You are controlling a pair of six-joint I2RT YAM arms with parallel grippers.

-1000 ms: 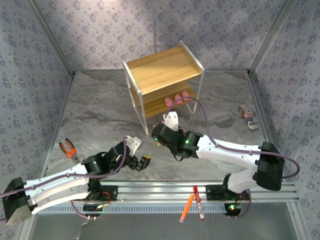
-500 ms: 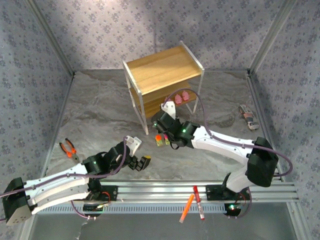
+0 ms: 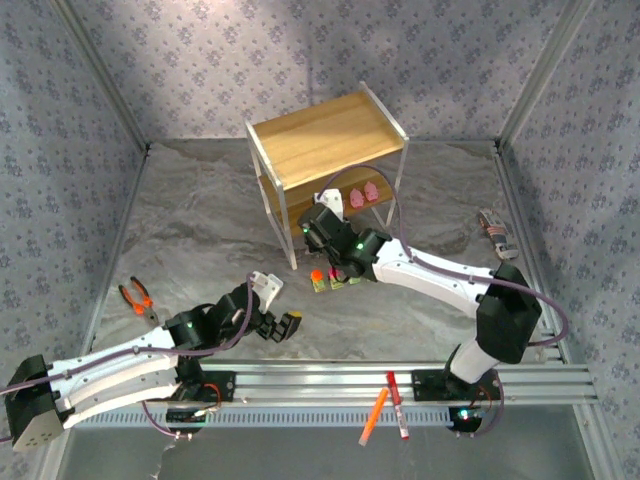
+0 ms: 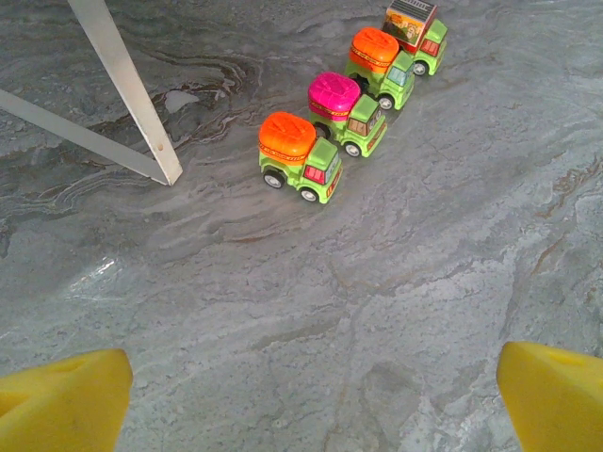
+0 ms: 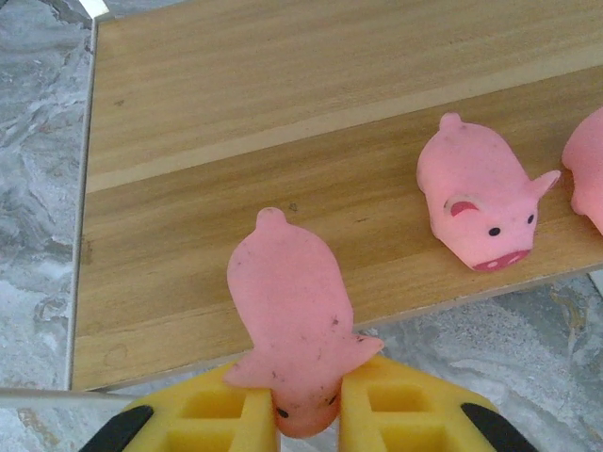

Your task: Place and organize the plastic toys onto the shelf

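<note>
grey marbled table (image 3: 200,230), floral-papered walls (image 3: 200,60): the right gripper (image 5: 306,407) clamps a pig (image 5: 290,320) by the head at the lower board of the shelf (image 5: 236,141), two pigs (image 5: 476,202) beside it; the left gripper (image 4: 311,386) gapes wide near four trucks (image 4: 349,104) lined on the table.

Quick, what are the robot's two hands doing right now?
Left gripper: open, holding nothing.
Right gripper: shut on a pink pig.

Bright, even light — faint glare on table (image 4: 99,273), sharp focus
</note>
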